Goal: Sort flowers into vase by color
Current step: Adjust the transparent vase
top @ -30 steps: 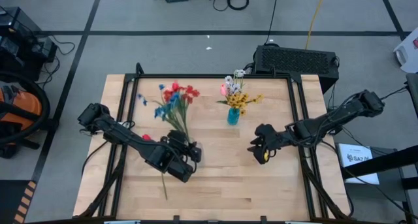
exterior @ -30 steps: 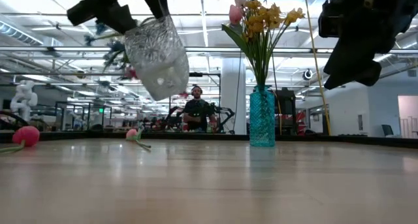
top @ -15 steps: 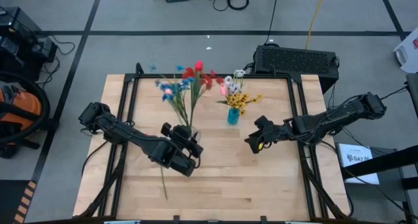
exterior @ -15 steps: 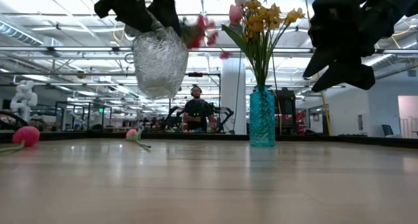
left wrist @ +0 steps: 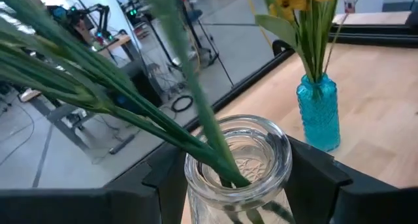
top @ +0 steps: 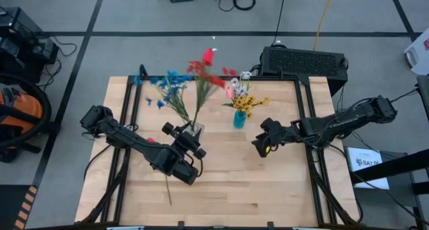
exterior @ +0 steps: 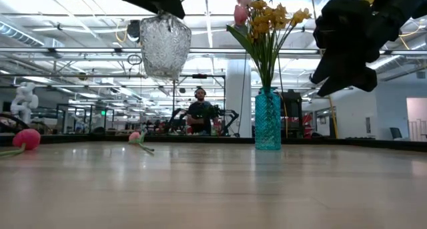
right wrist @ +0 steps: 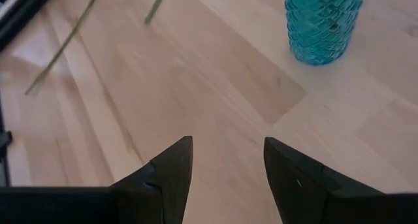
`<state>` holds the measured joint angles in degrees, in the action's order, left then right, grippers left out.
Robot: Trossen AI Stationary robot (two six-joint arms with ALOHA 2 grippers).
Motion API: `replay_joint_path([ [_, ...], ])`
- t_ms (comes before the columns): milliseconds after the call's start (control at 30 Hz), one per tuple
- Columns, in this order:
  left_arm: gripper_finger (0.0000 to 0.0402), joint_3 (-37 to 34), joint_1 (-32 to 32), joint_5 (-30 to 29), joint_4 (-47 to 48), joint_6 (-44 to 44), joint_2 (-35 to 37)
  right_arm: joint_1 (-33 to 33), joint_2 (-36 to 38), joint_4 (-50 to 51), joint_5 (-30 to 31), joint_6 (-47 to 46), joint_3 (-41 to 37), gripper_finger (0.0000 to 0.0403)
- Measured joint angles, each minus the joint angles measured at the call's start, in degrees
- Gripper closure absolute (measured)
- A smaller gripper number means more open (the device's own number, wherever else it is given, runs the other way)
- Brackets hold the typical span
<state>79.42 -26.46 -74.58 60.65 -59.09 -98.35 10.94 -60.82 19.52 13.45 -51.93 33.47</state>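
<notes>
The left gripper [left wrist: 238, 178] is closed around a clear glass vase [left wrist: 238, 160], one dark finger on each side of its neck, and holds it lifted clear of the table [exterior: 213, 189]. Green stems fill the vase's mouth. From above, the red flowers [top: 206, 64] and blue flowers [top: 169, 84] fan out from it toward the table's far edge.

The right gripper [right wrist: 227, 164] hangs over bare wood with its fingers apart and nothing between them. It sits near the turquoise vase [right wrist: 324, 23], on that vase's right in the high view.

The turquoise vase stands upright on the wood and holds yellow flowers [exterior: 275, 19], a pink tulip [exterior: 241, 14] and small white blooms [top: 244, 76]. Farther left, a pink flower [exterior: 27, 138] lies flat on the table, and another small pink flower [exterior: 137, 137] lies nearer the middle, both well apart from the vases.

Beyond the table, a person [exterior: 200, 112] sits in the room.
</notes>
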Motion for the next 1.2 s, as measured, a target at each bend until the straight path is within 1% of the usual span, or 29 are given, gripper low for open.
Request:
replay_joint_path([
  [100,0.0199,0.00,0.32,-1.03,-0.04,-1.26,0.00,0.00,0.00,1.30,-0.30,0.57,0.00,0.0222],
  [300,0.0199,0.00,0.62,-2.87,0.10,-8.08,0.00,0.00,0.00,2.97,-1.65,2.18,0.00,0.0222],
  [467,0.0199,0.00,-0.59,-2.88,-0.16,-9.37,0.00,0.03,0.00,3.59,-1.77,2.84,0.00,0.0222],
  [533,0.0199,0.00,-1.97,-2.01,-0.18,-7.92,0.00,0.04,0.00,3.59,-1.68,3.51,0.00,0.0222],
  [667,0.0199,0.00,-4.55,1.62,-0.19,-5.34,0.00,0.04,0.00,3.57,-1.60,3.37,0.00,0.0222],
  [833,0.0199,-1.31,-8.11,3.49,-0.86,-5.06,0.00,0.04,0.00,3.55,-1.33,3.21,0.00,0.0222],
  [1033,0.0199,-6.28,-11.67,4.56,-7.03,-4.63,0.00,0.03,0.00,3.53,-1.29,-0.77,0.00,0.0222],
  [1200,0.0199,-9.85,-12.70,8.69,-18.40,4.51,-0.02,0.04,0.00,3.53,-1.29,-3.21,0.00,0.0222],
])
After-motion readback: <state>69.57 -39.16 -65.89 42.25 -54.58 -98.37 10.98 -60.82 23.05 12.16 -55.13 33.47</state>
